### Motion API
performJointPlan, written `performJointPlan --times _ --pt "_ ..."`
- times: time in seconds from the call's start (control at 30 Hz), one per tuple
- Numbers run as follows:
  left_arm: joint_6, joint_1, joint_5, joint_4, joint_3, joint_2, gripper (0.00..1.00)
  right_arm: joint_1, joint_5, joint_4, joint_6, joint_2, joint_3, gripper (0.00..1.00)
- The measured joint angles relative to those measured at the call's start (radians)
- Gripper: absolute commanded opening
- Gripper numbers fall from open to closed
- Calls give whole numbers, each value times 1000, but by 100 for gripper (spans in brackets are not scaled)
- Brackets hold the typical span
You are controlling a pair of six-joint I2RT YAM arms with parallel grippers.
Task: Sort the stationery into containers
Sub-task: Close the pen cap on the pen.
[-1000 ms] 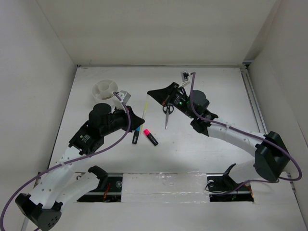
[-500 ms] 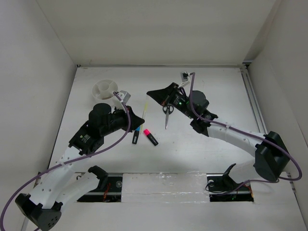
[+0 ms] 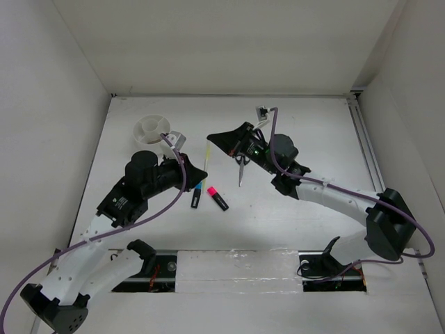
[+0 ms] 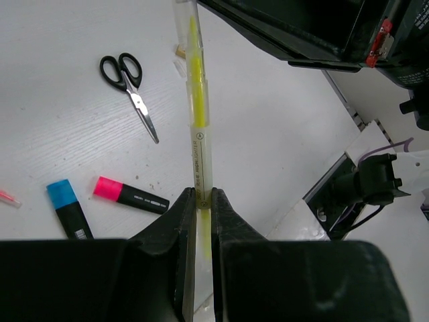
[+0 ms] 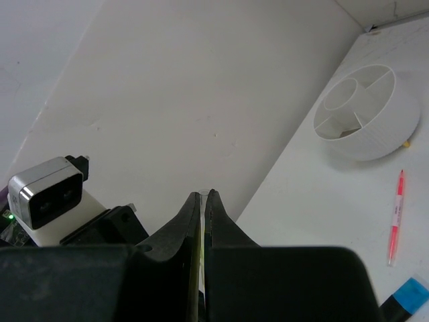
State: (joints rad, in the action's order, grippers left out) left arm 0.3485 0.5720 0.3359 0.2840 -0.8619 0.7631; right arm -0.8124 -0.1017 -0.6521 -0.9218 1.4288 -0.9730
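Note:
Both grippers are shut on the thin yellow pen (image 3: 208,155) (image 4: 196,100), which is held above the table. My left gripper (image 3: 204,174) (image 4: 200,194) clamps its lower part and my right gripper (image 3: 211,137) (image 5: 202,194) its upper end. On the table below lie the blue-capped highlighter (image 3: 197,197) (image 4: 67,208), the pink-capped highlighter (image 3: 217,199) (image 4: 131,196) and the black-handled scissors (image 3: 241,167) (image 4: 131,84). The thin pink pen (image 5: 397,216) lies near the white compartment bowl (image 3: 139,132) (image 5: 382,134) at the far left.
White walls close in the table on the left, back and right. A metal rail (image 3: 365,149) runs along the right edge. Both arm bases sit at the near edge. A small tan piece (image 5: 345,133) lies in one compartment of the bowl.
My right arm has shifted slightly to the left, carrying the upper end of the yellow pen with it. Both grips are unchanged.

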Motion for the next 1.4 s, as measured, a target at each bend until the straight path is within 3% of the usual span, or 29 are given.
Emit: performJointPlan --times 1.0,1.4 --pt "9 -1 -51 24 3 -39 0 -21 23 -5 18 21 1 0" --pt "76 0 -89 -24 27 -60 0 -48 71 -4 -13 22 -2 0"
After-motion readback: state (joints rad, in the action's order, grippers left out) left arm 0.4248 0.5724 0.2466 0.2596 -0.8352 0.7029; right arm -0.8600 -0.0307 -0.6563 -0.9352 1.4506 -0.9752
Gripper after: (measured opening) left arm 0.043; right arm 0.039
